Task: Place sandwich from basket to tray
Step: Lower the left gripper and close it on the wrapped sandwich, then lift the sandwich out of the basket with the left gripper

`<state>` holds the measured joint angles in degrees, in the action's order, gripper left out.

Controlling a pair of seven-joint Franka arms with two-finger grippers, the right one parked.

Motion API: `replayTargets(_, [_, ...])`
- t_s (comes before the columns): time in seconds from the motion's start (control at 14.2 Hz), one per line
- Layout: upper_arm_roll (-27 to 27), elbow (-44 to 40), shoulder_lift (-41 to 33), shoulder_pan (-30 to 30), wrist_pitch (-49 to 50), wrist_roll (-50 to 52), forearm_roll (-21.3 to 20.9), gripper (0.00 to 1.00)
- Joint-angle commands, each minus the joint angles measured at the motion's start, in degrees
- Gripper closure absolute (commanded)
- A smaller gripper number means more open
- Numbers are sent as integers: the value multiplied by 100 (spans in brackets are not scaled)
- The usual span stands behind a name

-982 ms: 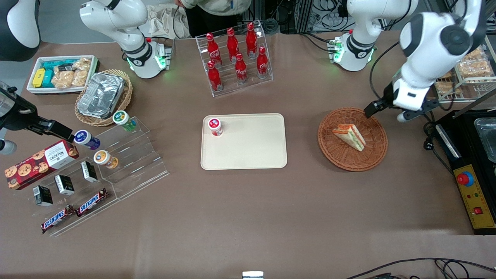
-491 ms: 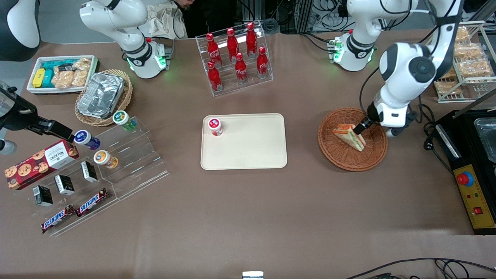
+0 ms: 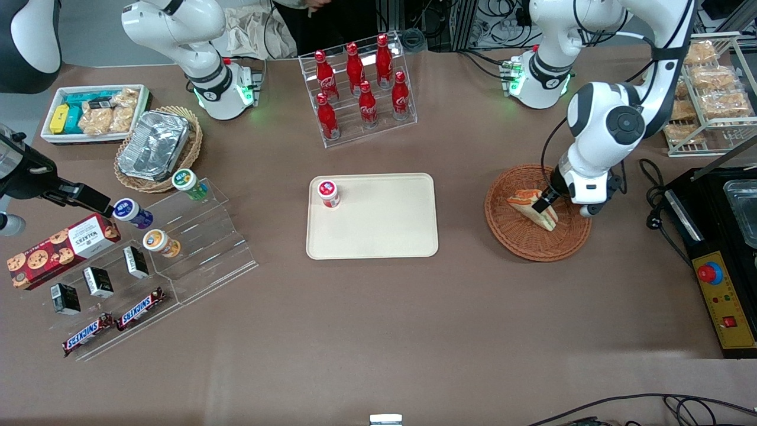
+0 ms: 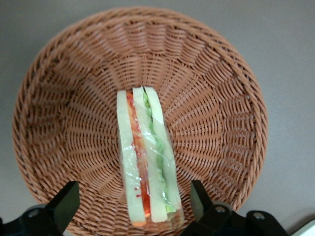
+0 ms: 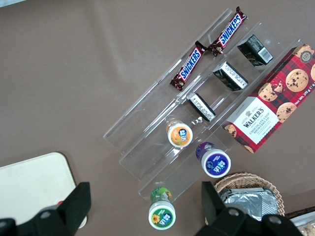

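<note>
At right of the front view:
gripper (image 3: 545, 202): spread wide, fingers (image 4: 63, 205) straddling the sandwich (image 3: 534, 208) (nothing gripped)
sandwich: lying in the basket (image 3: 520, 239)
tray (image 3: 378, 234): at frame centre

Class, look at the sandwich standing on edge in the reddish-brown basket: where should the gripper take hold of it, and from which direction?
Probably from above, across the two flat bread faces. The sandwich stands on edge in the basket, layers facing up, so the faces are exposed. The gripper hangs open directly over it, one finger on each side.
</note>
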<state>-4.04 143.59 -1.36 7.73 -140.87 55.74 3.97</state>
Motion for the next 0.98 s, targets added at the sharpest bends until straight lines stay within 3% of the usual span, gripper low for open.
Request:
replayTargets(0.0, [-1, 37, 101, 132, -142, 454, -36, 0])
replayTargets(0.35, [17, 160, 346, 167, -519, 490, -54, 1])
replayTargets(0.49, [17, 204, 504, 167, -766, 490, -54, 7])
replayTargets(0.63, [25, 196, 505, 159, -758, 569, -54, 27])
replayTargets(0.77, [26, 152, 461, 132, -714, 736, -54, 62])
replayTargets(0.91, [34, 73, 365, 114, -487, 701, -54, 74])
